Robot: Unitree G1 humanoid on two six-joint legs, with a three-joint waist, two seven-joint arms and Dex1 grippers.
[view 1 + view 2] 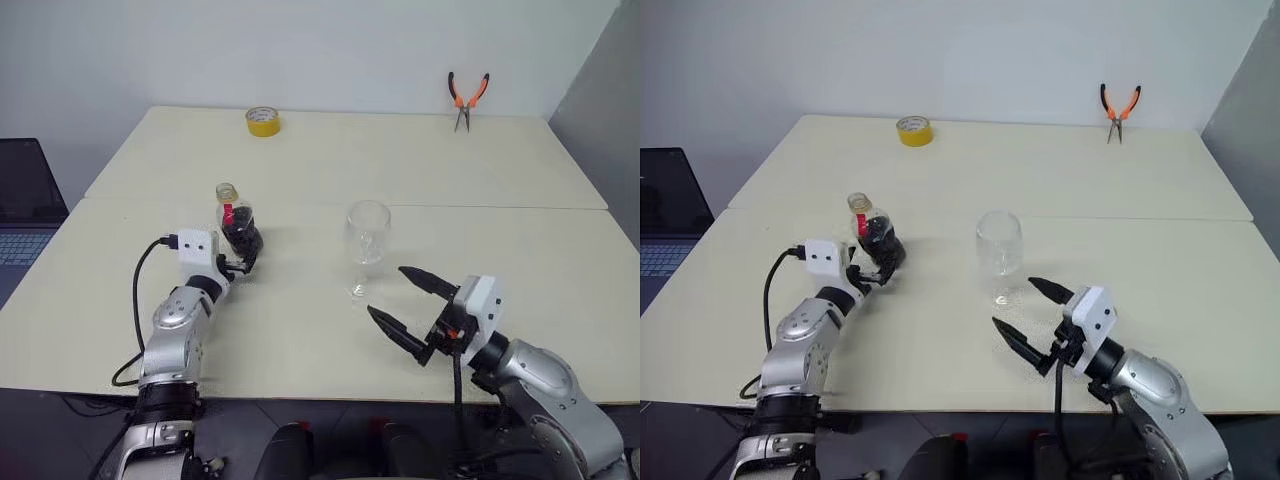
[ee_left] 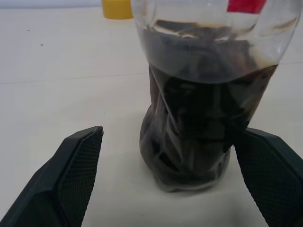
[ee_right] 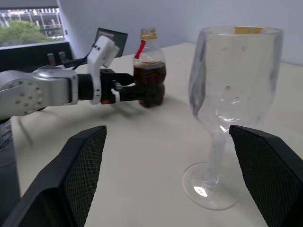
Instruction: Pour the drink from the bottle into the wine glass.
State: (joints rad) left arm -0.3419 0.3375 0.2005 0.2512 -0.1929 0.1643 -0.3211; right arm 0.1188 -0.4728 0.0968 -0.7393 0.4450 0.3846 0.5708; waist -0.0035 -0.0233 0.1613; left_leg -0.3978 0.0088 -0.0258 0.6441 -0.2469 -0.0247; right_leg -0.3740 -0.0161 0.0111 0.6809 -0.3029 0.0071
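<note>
Cream bench (image 1: 300,340). Small squat clear plastic bottle (image 1: 236,222) with red label, holding dark brown drink (image 2: 199,123), stands upright left of centre. Left gripper (image 1: 243,262) level at the bottle's base, jaws apart on either side of it, no contact seen. Clear stemmed wine glass (image 1: 367,245) upright and empty, right of the bottle and well apart from it. Right gripper (image 1: 410,305) near the glass's foot, jaws wide apart, holding nothing. Yellow tape roll (image 1: 262,121) and orange-handled pliers (image 1: 467,98) at far edge.
</note>
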